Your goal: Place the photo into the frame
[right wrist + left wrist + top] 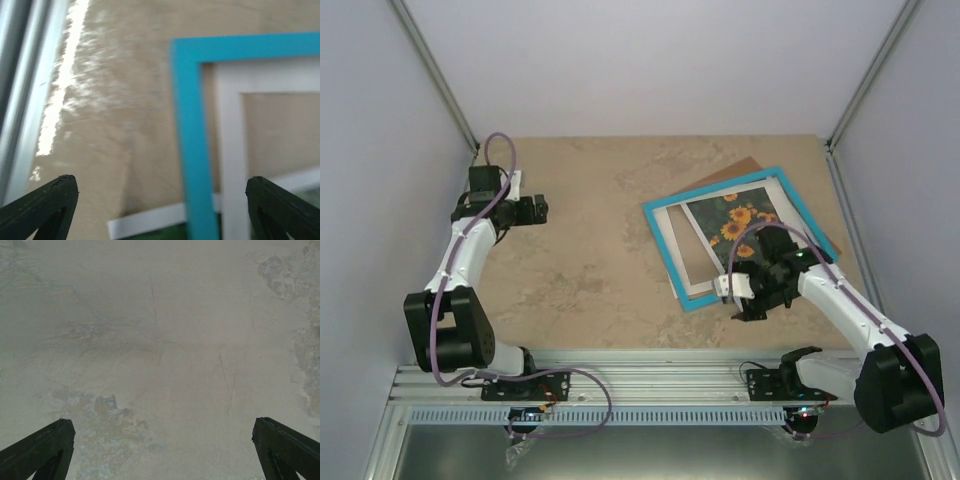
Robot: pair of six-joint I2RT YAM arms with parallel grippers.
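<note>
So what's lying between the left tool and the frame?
Nothing: the top external view shows only bare tabletop between the left tool and the frame.

Lab robot cell: white walls [650,60], aluminium rails [650,375].

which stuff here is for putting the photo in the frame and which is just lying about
For the job:
the photo
the frame

Just lying about:
the white mat
the brown backing panel
</note>
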